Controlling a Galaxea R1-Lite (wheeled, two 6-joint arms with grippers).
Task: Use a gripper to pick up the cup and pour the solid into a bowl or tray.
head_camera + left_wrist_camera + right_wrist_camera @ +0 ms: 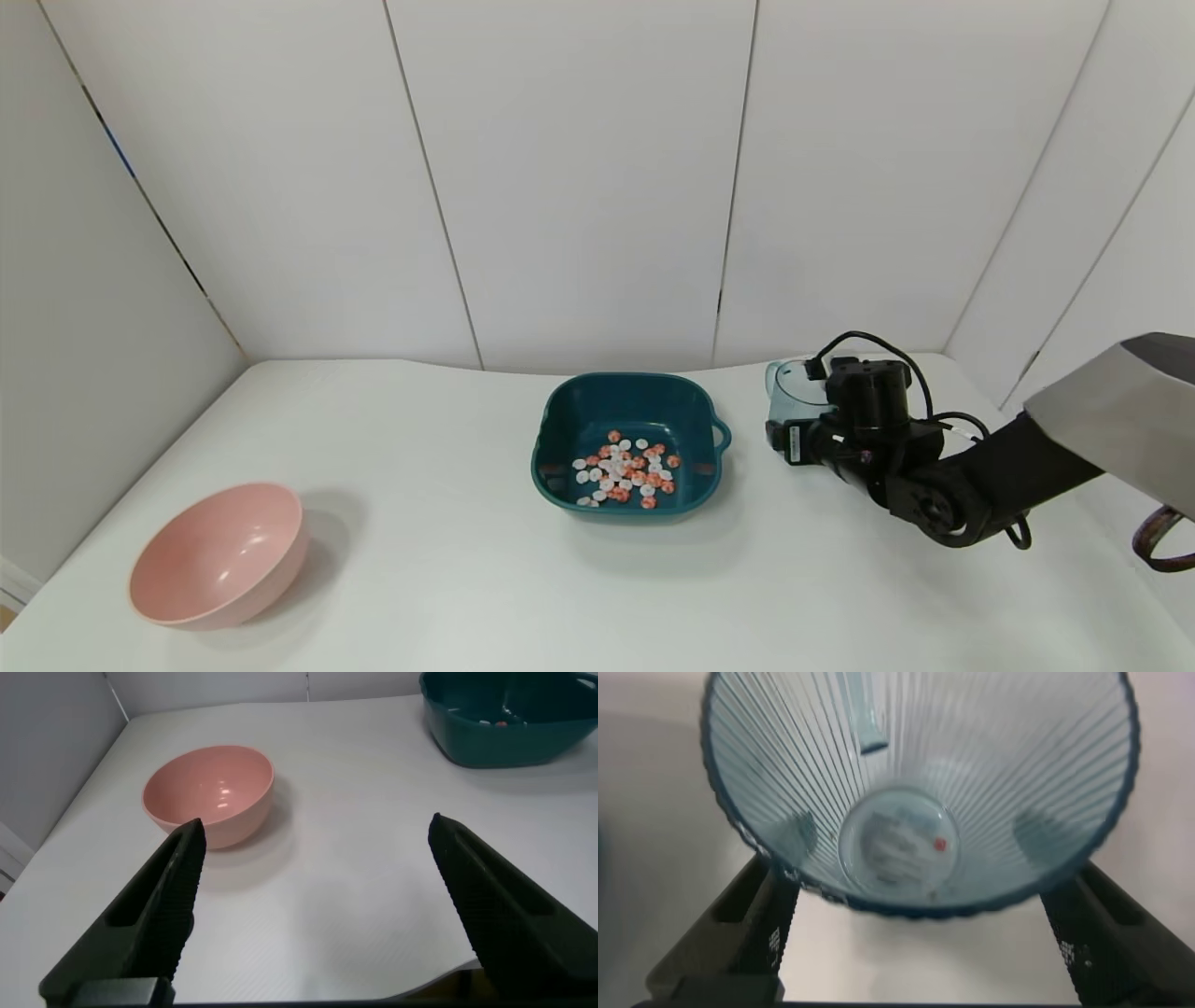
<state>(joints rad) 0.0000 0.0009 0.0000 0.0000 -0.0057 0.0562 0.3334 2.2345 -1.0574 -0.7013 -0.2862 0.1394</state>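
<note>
The light-blue ribbed cup [784, 390] is to the right of the teal tray [560, 411], near the table's back right. My right gripper [790, 427] is shut on it, one finger on each side. The right wrist view looks into the cup [906, 756]; it is empty apart from one small red speck [940, 845] at its base. The gripper's fingers [747, 924] flank the cup's wall. The orange-red and white pieces [625, 471] lie heaped in the tray. My left gripper [318, 826] is open and empty over the table near the front left edge.
A round pink bowl [219, 553] stands empty at the front left; it also shows in the left wrist view [210, 789]. The tray [486, 747] shows at that view's far corner. White walls enclose the table at the back and sides.
</note>
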